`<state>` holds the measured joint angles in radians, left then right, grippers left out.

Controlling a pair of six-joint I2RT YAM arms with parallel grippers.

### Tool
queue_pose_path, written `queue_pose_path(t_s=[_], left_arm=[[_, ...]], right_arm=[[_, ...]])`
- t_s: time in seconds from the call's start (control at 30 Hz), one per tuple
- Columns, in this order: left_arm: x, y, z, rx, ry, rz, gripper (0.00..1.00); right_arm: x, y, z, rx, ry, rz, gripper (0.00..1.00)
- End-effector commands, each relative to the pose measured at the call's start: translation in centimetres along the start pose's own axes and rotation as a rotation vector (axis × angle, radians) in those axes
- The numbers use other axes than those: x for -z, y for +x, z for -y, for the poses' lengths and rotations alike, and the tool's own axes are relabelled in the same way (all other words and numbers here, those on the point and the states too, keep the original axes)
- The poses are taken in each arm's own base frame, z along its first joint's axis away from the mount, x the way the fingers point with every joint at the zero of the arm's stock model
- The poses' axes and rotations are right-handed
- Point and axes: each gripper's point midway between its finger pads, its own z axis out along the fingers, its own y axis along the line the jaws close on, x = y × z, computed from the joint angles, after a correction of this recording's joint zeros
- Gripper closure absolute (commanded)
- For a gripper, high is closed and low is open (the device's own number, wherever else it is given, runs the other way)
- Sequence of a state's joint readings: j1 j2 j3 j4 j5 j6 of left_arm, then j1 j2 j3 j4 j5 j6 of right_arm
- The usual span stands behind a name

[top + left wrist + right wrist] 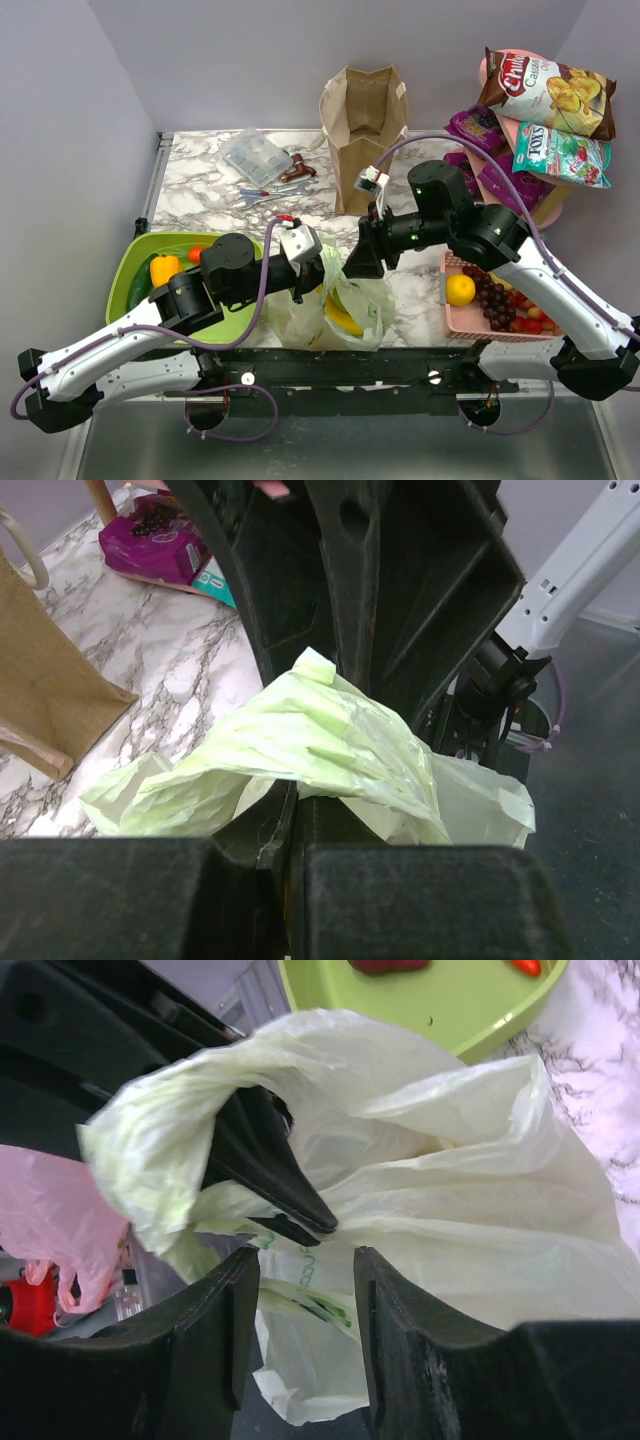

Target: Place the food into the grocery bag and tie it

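The pale green grocery bag (300, 318) sits at the table's front edge, with yellow bananas (345, 318) showing through it. My left gripper (322, 272) is shut on a bunched handle of the bag (320, 730), and the film drapes over its fingertips (262, 825). My right gripper (352, 262) is open right beside it, with its fingers (395, 1310) either side of the bag film (480, 1190) and just short of the left gripper's tip (305, 1215). A yellow pepper (164, 268) lies in the green bowl (240, 325). An orange (460, 290) lies in the pink basket (452, 325).
A brown paper bag (365, 135) stands behind the grippers and shows in the left wrist view (40, 690). Grapes (495, 300) lie in the pink basket. Snack packets (545, 95) lie stacked at the right. A clear box (255, 153) and tools lie at the back.
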<state>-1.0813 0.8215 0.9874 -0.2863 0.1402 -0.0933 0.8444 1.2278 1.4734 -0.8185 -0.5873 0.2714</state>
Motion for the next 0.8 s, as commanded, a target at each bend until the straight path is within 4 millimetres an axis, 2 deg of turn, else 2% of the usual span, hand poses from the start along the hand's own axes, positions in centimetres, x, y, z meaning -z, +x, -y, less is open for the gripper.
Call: queue_pose_path(t_s=[0.0, 0.17, 0.33, 0.77], left_arm=[[0.2, -0.8, -0.5, -0.013, -0.026, 0.014, 1.0], [0.1, -0.8, -0.4, -0.015, -0.023, 0.02, 1.0], [0.0, -0.7, -0.5, -0.018, -0.022, 0.015, 1.0], [-0.1, -0.4, -0.6, -0.017, -0.027, 0.014, 1.0]], right_arm=[[1.1, -0.9, -1.4, 0.02, -0.021, 0.018, 0.53], [0.5, -0.1, -1.5, 0.004, -0.056, -0.009, 0.62], [-0.3, 0.5, -1.5, -0.014, -0.091, -0.013, 0.66], [0.0, 0.6, -4.7, 0.001, -0.301, 0.004, 0.67]])
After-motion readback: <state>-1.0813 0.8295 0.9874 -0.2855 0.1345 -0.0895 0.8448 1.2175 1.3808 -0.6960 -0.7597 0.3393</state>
